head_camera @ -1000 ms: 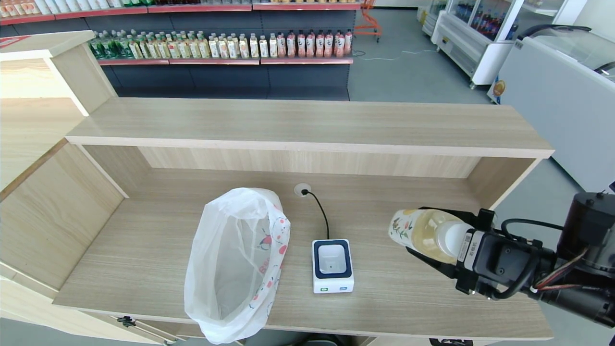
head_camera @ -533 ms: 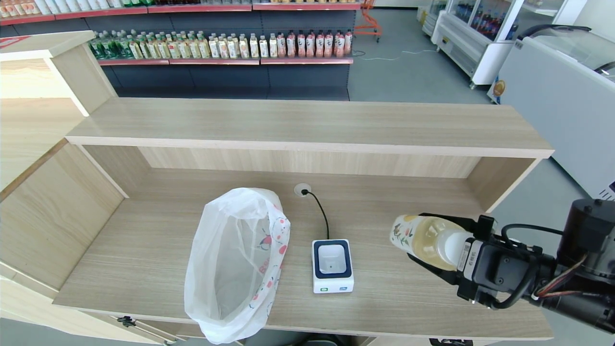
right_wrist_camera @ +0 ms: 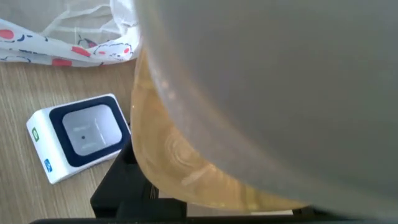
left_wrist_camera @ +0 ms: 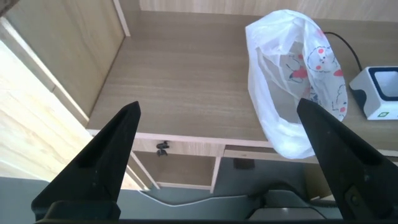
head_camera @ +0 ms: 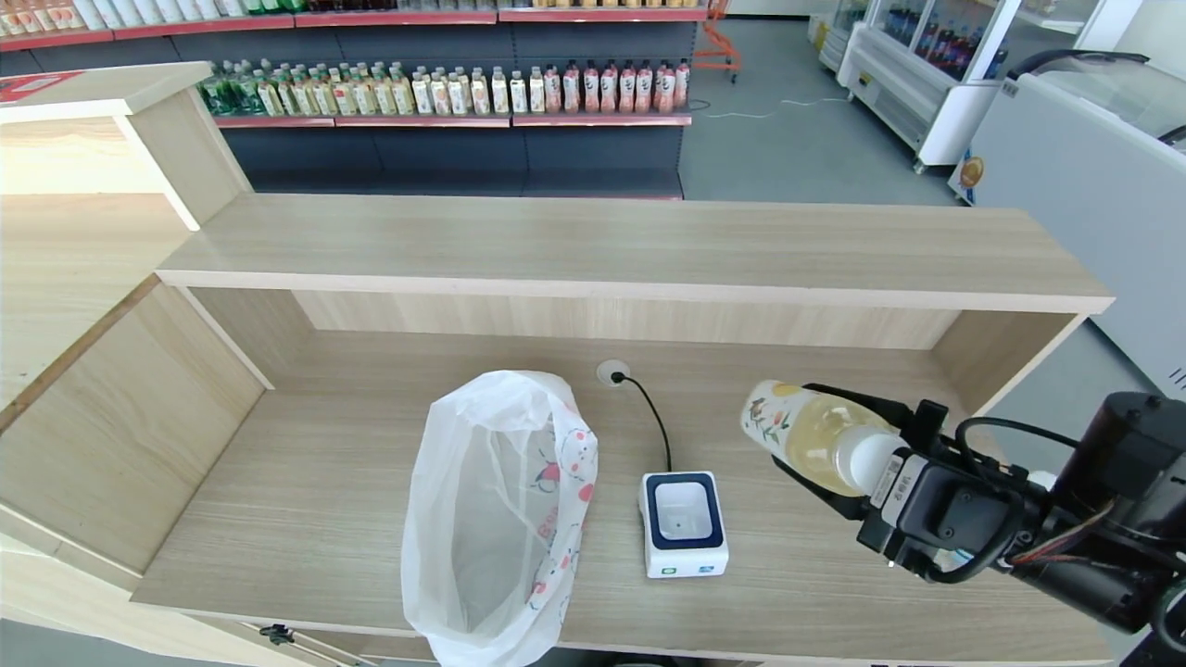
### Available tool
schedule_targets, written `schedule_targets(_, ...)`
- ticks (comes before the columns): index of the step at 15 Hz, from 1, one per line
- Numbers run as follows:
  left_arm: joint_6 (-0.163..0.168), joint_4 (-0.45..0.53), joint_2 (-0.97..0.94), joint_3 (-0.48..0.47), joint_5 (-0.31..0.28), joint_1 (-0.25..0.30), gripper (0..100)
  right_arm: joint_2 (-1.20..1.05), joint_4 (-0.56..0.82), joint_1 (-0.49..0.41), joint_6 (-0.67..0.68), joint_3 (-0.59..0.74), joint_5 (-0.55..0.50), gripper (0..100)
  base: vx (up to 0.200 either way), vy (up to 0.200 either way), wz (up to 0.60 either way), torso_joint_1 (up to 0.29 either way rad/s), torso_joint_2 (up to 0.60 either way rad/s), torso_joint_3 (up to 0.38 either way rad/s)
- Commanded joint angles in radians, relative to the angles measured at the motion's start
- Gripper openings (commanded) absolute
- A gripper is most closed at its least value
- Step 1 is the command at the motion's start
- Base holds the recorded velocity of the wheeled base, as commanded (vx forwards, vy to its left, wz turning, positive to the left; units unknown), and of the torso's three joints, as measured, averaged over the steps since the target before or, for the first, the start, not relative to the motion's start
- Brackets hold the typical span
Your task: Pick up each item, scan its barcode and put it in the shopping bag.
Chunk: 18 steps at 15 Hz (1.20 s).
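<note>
A bottle (head_camera: 804,434) of yellowish drink with a floral label lies tilted in my right gripper (head_camera: 817,446), which is shut on it, held above the counter to the right of the barcode scanner (head_camera: 685,522). In the right wrist view the bottle (right_wrist_camera: 186,155) looms close, with the scanner (right_wrist_camera: 81,134) and a bit of the shopping bag (right_wrist_camera: 62,37) below. The white shopping bag (head_camera: 500,500) stands open just left of the scanner. My left gripper (left_wrist_camera: 217,109) is open and holds nothing, off the counter's front left, with the bag (left_wrist_camera: 292,74) and scanner (left_wrist_camera: 379,93) beyond it.
The wooden counter (head_camera: 278,491) is walled at the left, back and right, with a raised shelf top (head_camera: 630,245) behind. A black cable (head_camera: 649,412) runs from the scanner to a hole at the back. Store shelves and freezers stand farther off.
The head camera has shifted, sliding the whole scene rightward. My right gripper with the bottle has come closer to the scanner, first dipping and then rising a little.
</note>
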Motion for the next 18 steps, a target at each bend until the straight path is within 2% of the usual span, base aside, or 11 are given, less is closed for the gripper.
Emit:
schedule_targets(1, 0.001, 0.000, 0.000, 0.000, 0.000, 0.000, 100, 0.094, -0.040, -0.020, 0.011, 0.006, 0.004, 0, 0.000, 0.200, 0.00, -0.012, 0.00, 0.002)
schedule_targets(6, 0.001, 0.000, 0.000, 0.000, 0.000, 0.000, 100, 0.246, -0.144, -0.072, 0.060, -0.005, 0.016, 0, 0.000, 0.000, 0.00, 0.000, 0.00, 0.000)
schedule_targets(8, 0.001, 0.000, 0.000, 0.000, 0.000, 0.000, 100, 0.272, -0.144, -0.075, 0.070, -0.028, 0.090, 0, 0.000, 0.000, 0.00, 0.000, 0.00, 0.000)
schedule_targets(9, 0.001, 0.000, 0.000, 0.000, 0.000, 0.000, 100, 0.272, -0.144, -0.075, 0.070, -0.028, 0.093, 0, 0.000, 0.000, 0.00, 0.000, 0.00, 0.000)
schedule_targets(10, 0.001, 0.000, 0.000, 0.000, 0.000, 0.000, 100, 0.271, -0.144, -0.101, 0.064, -0.001, 0.122, 0, 0.000, 0.000, 0.00, 0.000, 0.00, 0.000)
schedule_targets(15, 0.001, 0.000, 0.000, 0.000, 0.000, 0.000, 100, 0.347, -0.144, -0.151, 0.044, -0.004, 0.127, 0, 0.000, 0.000, 0.00, 0.000, 0.00, 0.000)
schedule_targets(17, 0.001, 0.000, 0.000, 0.000, 0.000, 0.000, 100, 0.401, -0.144, -0.139, 0.035, -0.042, 0.136, 0, 0.000, 0.000, 0.00, 0.000, 0.00, 0.000)
schedule_targets(18, 0.001, 0.000, 0.000, 0.000, 0.000, 0.000, 100, 0.436, -0.144, -0.139, 0.014, -0.088, 0.194, 0, 0.000, 0.000, 0.00, 0.000, 0.00, 0.000)
